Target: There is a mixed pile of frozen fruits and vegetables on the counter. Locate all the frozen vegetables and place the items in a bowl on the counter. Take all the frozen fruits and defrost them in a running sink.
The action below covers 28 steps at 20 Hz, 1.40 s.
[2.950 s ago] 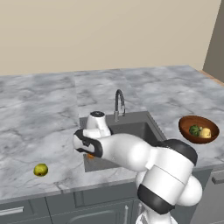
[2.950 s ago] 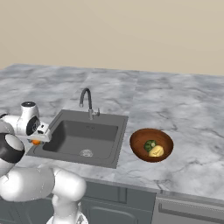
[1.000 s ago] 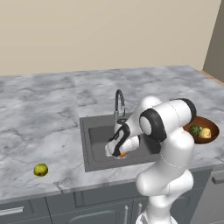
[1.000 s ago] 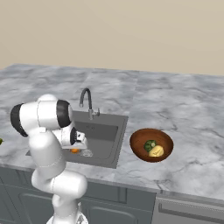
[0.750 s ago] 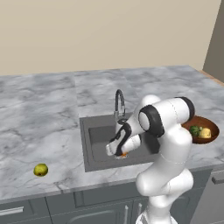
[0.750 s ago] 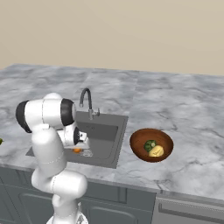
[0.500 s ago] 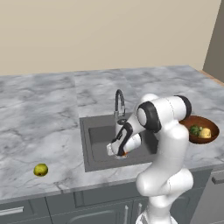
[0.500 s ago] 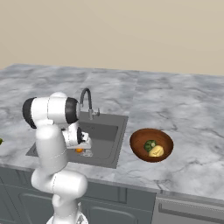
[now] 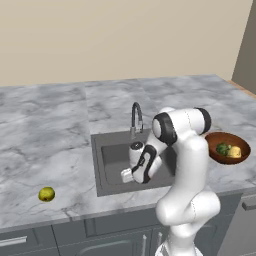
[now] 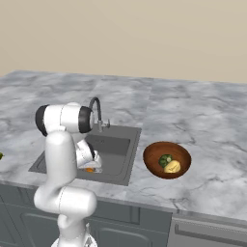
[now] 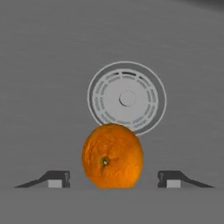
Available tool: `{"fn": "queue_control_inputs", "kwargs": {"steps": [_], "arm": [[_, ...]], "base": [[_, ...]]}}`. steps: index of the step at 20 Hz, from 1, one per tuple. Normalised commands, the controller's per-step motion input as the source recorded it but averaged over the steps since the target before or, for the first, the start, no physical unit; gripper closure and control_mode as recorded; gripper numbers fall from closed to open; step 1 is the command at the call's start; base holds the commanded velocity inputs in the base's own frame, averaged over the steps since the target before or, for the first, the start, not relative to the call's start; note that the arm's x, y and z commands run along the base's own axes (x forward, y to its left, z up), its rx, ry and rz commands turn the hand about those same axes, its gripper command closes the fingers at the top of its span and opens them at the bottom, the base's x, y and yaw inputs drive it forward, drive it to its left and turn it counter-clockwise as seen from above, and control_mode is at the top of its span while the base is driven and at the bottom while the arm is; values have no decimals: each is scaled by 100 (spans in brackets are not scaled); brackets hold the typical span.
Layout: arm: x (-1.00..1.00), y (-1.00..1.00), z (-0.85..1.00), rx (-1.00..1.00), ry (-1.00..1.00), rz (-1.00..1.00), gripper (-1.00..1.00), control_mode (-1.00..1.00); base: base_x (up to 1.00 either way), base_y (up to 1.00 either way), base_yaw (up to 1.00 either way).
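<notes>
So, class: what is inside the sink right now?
In the sink lies an orange between the open jaws of the gripper, in front of the round drain. The arm covers part of the basin.

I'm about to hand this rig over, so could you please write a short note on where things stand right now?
Gripper: open, low in the sink, fingers clear on both sides of the orange, which sits near the drain.
Bowl on the counter: holds broccoli and potato; vegetables done.
Yellow-green fruit lies on the counter left of the sink.
Left: bring that fruit to the sink. No water visible at the faucet.
</notes>
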Motion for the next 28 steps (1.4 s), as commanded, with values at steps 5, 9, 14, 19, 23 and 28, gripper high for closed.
{"fn": "queue_control_inputs", "kwargs": {"steps": [5,9,14,19,23,28], "arm": [[3,-7,16,-3,-5,0,-100,-100],[1,0,54,0,-6,0,-100,-100],[0,0,71,0,-5,0,-100,-100],[6,5,70,0,-3,0,-100,-100],[8,11,64,1,-1,0,-100,-100],[1,18,61,3,-1,0,-100,-100]], "base": [[0,0,0],[0,0,0],[0,0,0],[0,0,0],[0,0,0],[0,0,0]]}}
